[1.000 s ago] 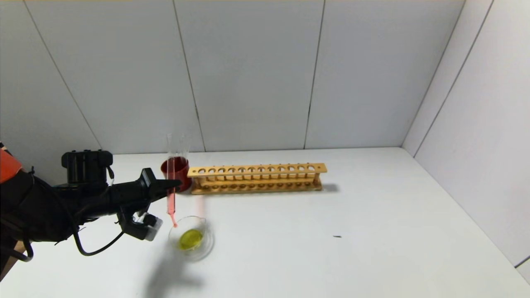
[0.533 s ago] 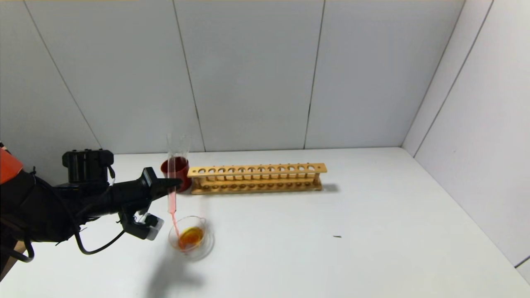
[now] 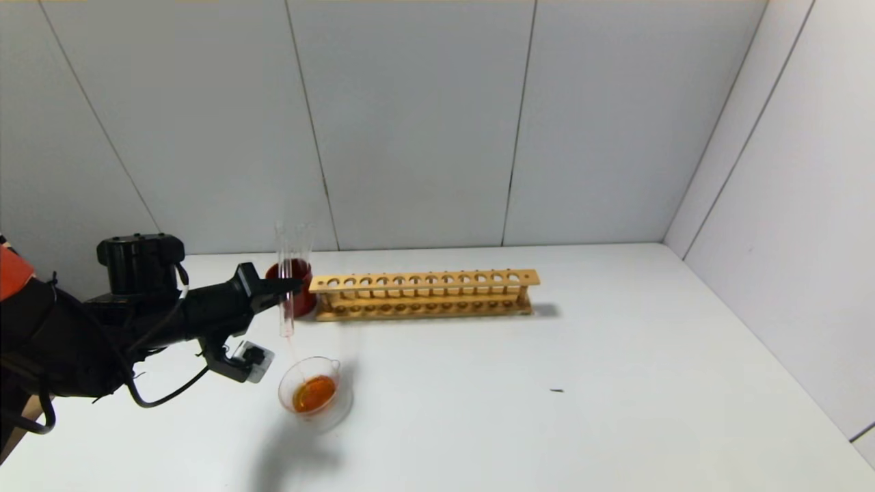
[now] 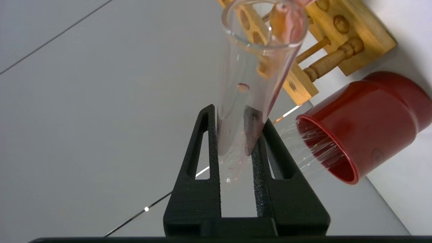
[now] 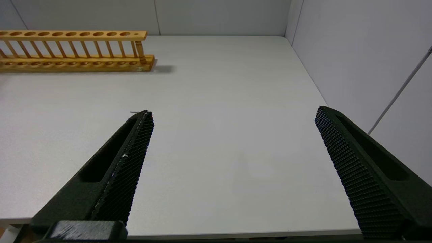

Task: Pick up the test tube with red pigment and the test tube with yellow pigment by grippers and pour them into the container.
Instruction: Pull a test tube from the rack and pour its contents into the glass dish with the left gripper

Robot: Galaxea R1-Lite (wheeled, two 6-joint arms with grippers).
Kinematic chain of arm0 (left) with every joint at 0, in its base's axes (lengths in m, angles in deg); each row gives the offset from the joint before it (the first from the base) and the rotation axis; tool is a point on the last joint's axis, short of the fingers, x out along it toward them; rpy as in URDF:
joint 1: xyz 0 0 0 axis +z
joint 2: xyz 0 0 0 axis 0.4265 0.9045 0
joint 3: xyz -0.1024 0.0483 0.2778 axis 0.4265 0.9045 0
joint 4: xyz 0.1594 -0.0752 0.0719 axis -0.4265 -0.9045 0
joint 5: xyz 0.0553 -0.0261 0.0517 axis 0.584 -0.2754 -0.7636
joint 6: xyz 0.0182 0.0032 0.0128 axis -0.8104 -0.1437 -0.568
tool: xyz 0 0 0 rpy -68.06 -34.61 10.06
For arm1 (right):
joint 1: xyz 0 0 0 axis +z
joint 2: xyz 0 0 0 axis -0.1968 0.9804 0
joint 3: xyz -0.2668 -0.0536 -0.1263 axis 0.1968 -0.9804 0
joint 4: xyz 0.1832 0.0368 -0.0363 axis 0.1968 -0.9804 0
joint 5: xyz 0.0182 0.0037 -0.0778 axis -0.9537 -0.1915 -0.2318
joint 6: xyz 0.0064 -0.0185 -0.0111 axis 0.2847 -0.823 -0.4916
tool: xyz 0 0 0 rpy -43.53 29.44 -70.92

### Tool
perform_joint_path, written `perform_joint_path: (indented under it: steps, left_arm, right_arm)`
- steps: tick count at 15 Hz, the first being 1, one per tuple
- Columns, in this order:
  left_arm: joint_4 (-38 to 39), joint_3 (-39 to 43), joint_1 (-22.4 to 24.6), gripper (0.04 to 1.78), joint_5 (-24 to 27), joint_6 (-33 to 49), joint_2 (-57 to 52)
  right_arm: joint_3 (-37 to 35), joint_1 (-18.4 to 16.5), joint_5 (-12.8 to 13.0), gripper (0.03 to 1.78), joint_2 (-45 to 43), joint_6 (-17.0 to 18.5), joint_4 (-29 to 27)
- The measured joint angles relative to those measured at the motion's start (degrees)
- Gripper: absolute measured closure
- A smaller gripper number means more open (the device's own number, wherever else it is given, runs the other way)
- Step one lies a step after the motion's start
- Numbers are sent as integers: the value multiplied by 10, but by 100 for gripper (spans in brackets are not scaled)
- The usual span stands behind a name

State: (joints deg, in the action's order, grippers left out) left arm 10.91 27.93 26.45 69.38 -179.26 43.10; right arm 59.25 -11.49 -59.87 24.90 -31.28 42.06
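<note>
The test tube with red pigment, nearly drained, is clamped mouth-down by the left gripper, its long axis upright, just above and behind the container, while the right gripper is parked, spread wide, far to the right.

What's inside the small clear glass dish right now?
The small clear glass dish with a spout holds a shallow pool of orange liquid. The left tool holds a clear glass test tube mouth-down above it, nearly drained. Any unmixed yellow cannot be made out.

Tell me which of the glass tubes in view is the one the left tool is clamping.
The test tube with red pigment, held mouth-down above the container by the left tool. The other clear tubes stand upright in the dark red cup behind it.
</note>
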Motion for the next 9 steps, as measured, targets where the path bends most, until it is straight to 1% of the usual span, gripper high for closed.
perform_joint_path:
  steps: [9]
  left_arm:
    - [0,1,0,150,-1,-10,-18]
  right_arm:
    - [0,0,0,6,0,0,0]
